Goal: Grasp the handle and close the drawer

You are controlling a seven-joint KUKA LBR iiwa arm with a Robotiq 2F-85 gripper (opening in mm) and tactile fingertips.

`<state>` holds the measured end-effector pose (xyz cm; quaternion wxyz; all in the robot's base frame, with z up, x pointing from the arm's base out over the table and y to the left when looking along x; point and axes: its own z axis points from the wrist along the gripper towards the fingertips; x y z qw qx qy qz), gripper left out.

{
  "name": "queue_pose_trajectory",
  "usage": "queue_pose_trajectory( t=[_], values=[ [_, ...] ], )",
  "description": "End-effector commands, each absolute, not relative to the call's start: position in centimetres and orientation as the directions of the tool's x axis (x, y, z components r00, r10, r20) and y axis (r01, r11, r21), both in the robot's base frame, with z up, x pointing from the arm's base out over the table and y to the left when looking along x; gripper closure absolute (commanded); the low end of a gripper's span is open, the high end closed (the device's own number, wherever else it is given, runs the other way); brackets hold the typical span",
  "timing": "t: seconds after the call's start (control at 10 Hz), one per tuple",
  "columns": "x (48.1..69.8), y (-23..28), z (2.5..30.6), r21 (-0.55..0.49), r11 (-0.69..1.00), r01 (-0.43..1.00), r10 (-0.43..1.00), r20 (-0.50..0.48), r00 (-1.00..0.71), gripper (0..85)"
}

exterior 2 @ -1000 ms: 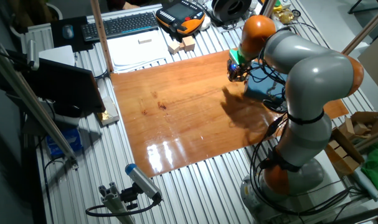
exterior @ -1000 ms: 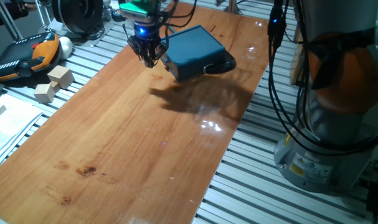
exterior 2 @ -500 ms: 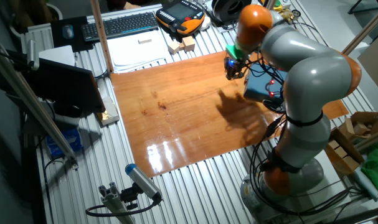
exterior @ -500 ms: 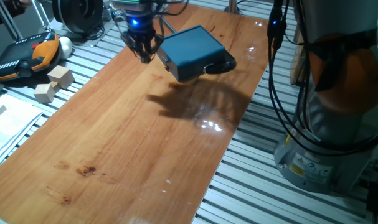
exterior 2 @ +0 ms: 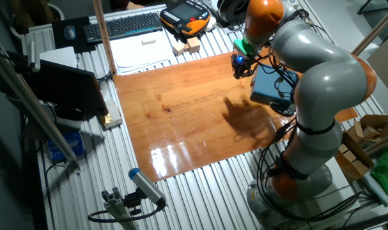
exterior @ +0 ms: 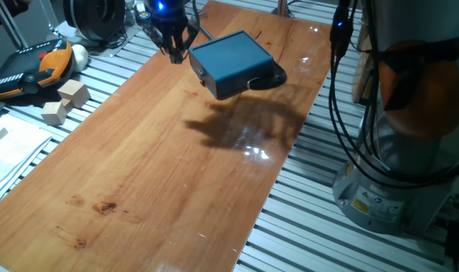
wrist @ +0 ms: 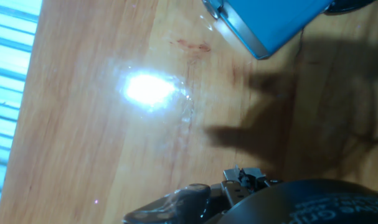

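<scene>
I see the drawer [exterior: 233, 63] pushed flush into its dark teal box near the far end of the wooden table [exterior: 153, 166], its handle [exterior: 201, 76] a tiny pale knob on the front face. The gripper [exterior: 173, 51] hangs just beside that front, raised clear of it, holding nothing. Its fingers are shut; the hand view cuts off most of the box.

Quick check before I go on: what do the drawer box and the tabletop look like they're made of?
The drawer box looks like matte teal plastic or painted metal: flat even colour, no grain, a pale metallic-looking front edge. The table looks like varnished wood: visible grain, glossy lamp reflections.
</scene>
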<state>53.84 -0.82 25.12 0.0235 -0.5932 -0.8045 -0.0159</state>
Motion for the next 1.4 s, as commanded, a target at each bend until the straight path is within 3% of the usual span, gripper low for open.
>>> queue_pose_trajectory(
  t=[0.0, 1.3],
  values=[
    [53.7, -0.7, 25.2, -0.003, 0.303, 0.953, 0.951, 0.057, -0.303, 83.0],
    [53.1, 0.8, 25.7, 0.001, 0.353, 0.936, 0.936, 0.003, -0.353, 83.0]
  ],
)
